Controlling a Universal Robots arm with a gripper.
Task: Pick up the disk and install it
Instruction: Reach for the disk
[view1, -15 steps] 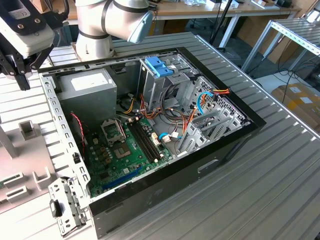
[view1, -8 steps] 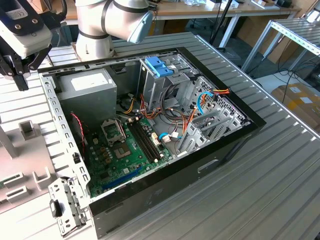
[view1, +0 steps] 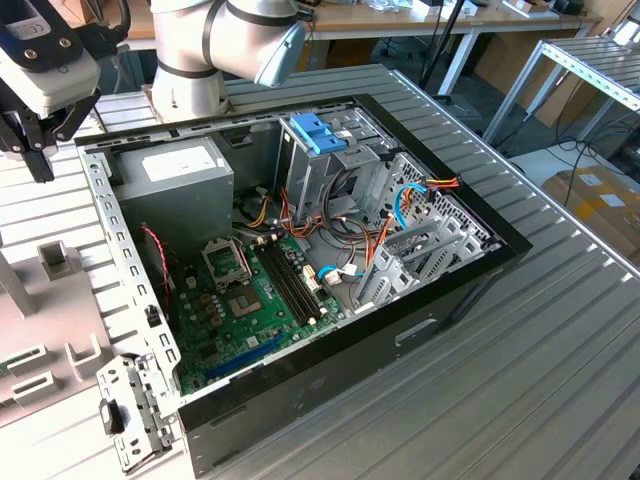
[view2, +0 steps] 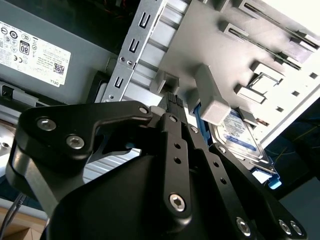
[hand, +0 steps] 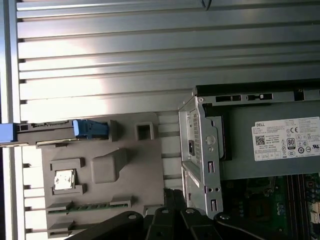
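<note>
Silver-metal disk (hand: 50, 131) with blue rails, set on its edge in a slot of the grey fixture plate (hand: 135, 165), outside the computer case (hand: 200, 150). Not yet picked up, touched by nothing.

Black end effector (hand: 171, 194) hanging over the same plate, close to the case wall, fingers pressed together with nothing between them. Apart from the disk, with a raised grey block (hand: 107, 167) of the plate between the two.

In the second wrist view, same arrangement seen along the fingers: closed tips of the end effector (view2: 173, 99) in front, the grey block (view2: 214, 100) just beyond, then the disk (view2: 239, 134) with its white-and-blue label turned to the camera.

In the exterior view, end effector (view1: 40, 160) at the exterior view's left, above that edge of the bench (view1: 560, 330), beside the open case. Fixture plate (view1: 60, 330) lying on the bench under it.

Inside the case: grey power supply (view1: 175, 175) in the corner nearest to the end effector, green motherboard (view1: 240, 300) on the case floor, bare blue bracket (view1: 318, 132) on top of the drive cage.
</note>
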